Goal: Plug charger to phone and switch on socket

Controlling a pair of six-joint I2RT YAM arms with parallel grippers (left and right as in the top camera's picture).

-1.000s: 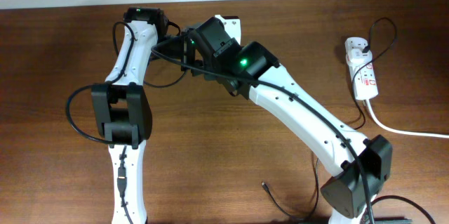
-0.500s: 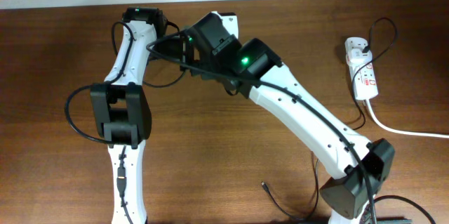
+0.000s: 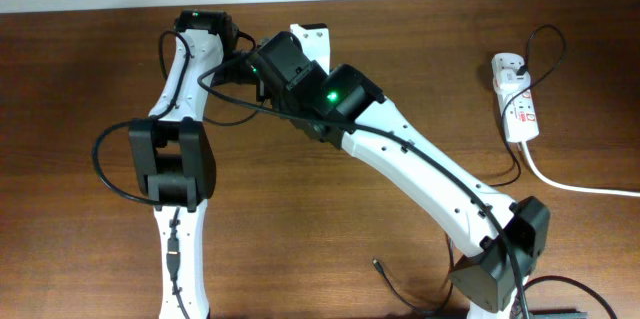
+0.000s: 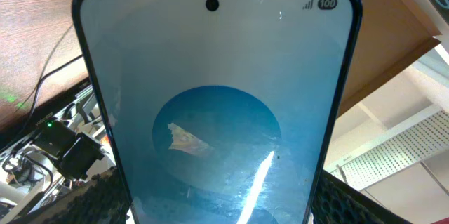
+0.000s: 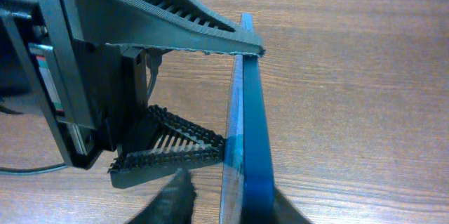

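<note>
The phone [image 4: 217, 112] has a lit blue screen with a round pattern and fills the left wrist view. My left gripper [image 4: 217, 206] is shut on its two long edges and holds it above the table. In the right wrist view the phone [image 5: 250, 112] is seen edge-on between the left gripper's ribbed fingers [image 5: 175, 24]. My right gripper [image 5: 228, 206] is closing, with one finger on each side of the phone's near end. In the overhead view both grippers meet at the far left-centre [image 3: 250, 59] and the phone is hidden. The charger's plug tip [image 3: 379, 264] lies at the front. The socket [image 3: 517, 99] lies at the far right.
A thick white cord [image 3: 570, 184] runs from the power strip off the right edge. A thin black cable [image 3: 545, 44] loops behind the strip. The right arm [image 3: 420, 164] spans the table diagonally. The left arm [image 3: 180, 149] stands along the left side.
My right arm has swung left and its gripper has closed in on the left gripper and the phone. The left arm has stayed still.
</note>
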